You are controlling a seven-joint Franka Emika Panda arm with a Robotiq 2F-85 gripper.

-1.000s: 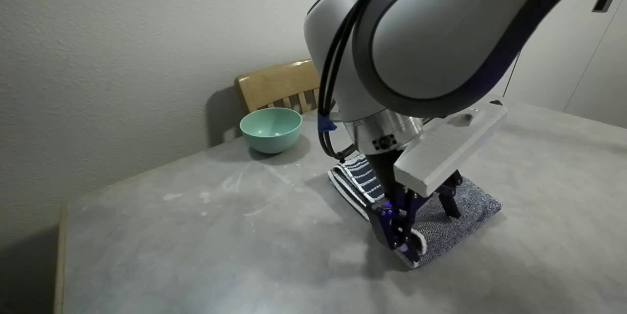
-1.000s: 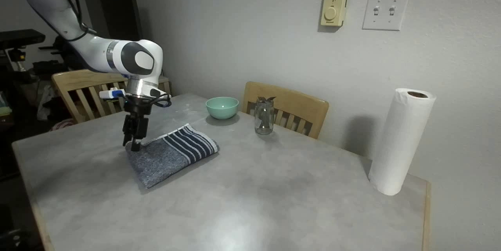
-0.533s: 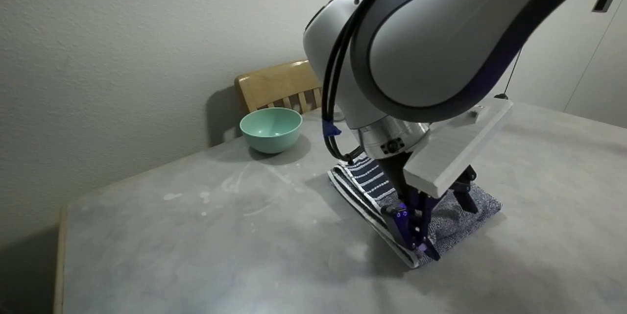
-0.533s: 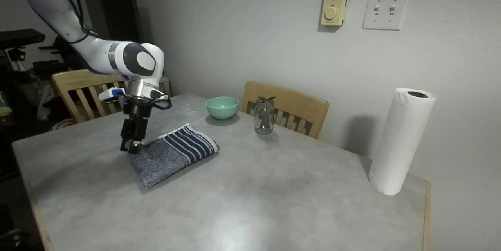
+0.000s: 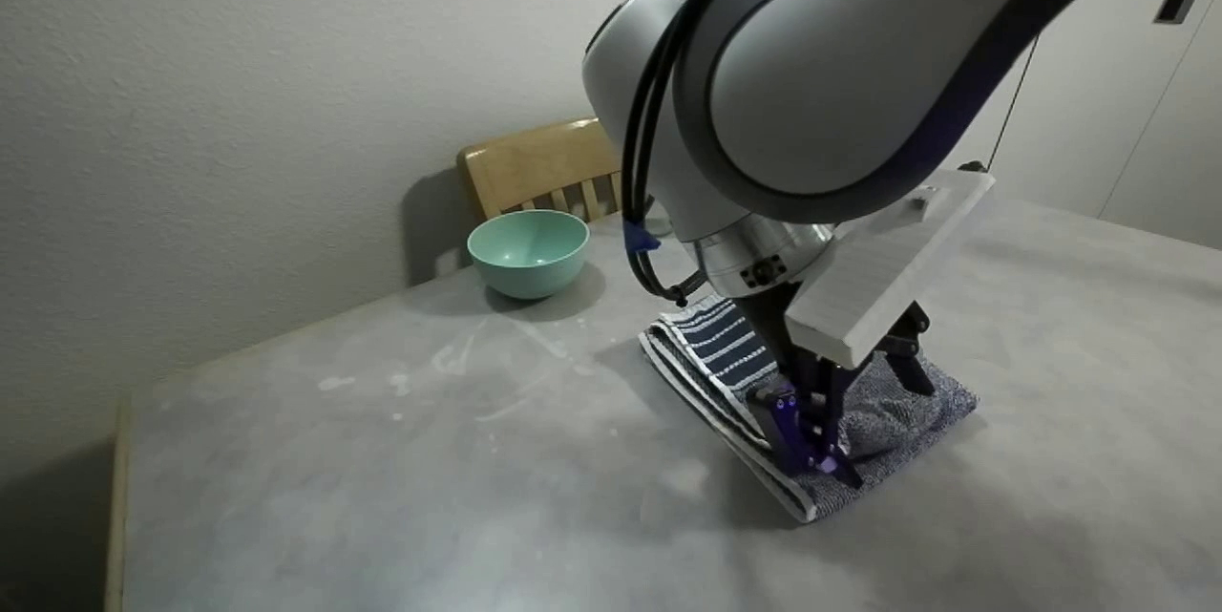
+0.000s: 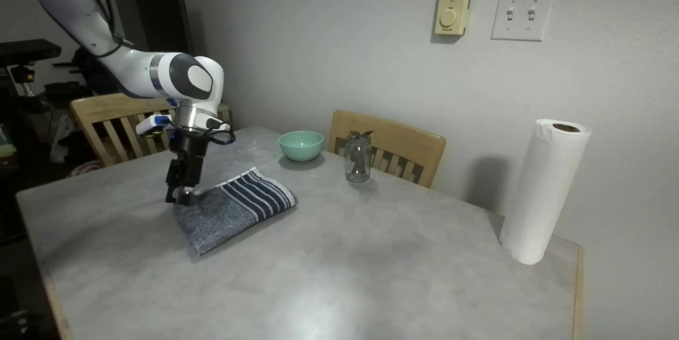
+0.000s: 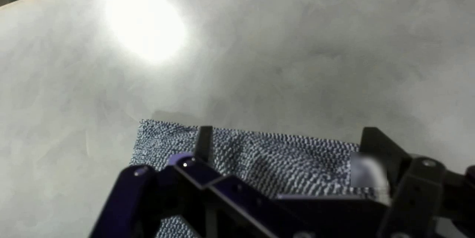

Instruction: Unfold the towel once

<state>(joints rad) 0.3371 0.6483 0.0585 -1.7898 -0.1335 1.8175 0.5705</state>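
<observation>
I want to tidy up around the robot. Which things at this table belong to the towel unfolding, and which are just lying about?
Part of the job:
striped towel
tool, open, at the towel

Just lying about:
teal bowl
glass jar
white paper roll

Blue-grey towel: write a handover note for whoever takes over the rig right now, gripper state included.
Robotiq gripper: open, jaws apart, at the plain end of the blue-grey terry towel; I cannot tell whether its tips touch the cloth.
Towel: folded on the grey table, cloth rumpled between the jaws, striped end nearer the teal bowl.
Done: gripper in position at the plain end; no grip on the towel visible.
Left: the unfold itself; probably pinch the upper layer, then turn it over once.
</observation>
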